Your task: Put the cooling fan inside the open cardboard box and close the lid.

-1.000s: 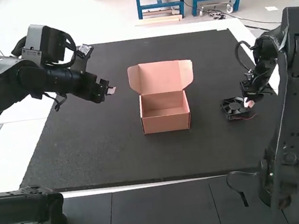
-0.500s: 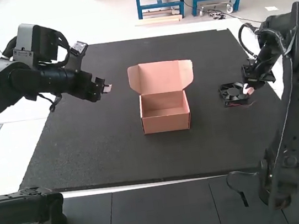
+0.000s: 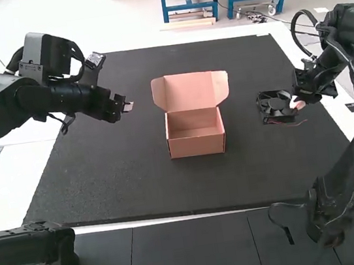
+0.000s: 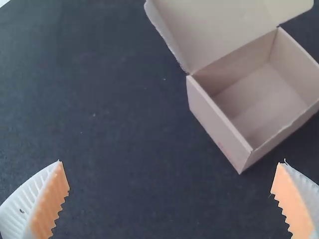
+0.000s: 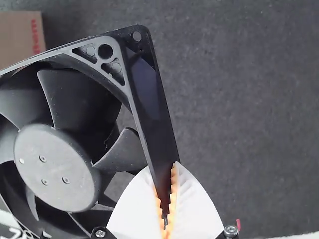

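- Right of the open cardboard box [image 3: 194, 130], the right gripper [image 3: 299, 103] is clamping the frame edge of the cooling fan [image 3: 275, 106], which is black, square-framed and curved-bladed.
- Left of it, the left gripper [image 3: 123, 105] is hovering, jaws wide apart.

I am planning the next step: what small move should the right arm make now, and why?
Probably carry the fan leftward to above the box. The right gripper is shut on the fan's frame edge, the fan is to the box's right, and the box stands open and empty, lid up.
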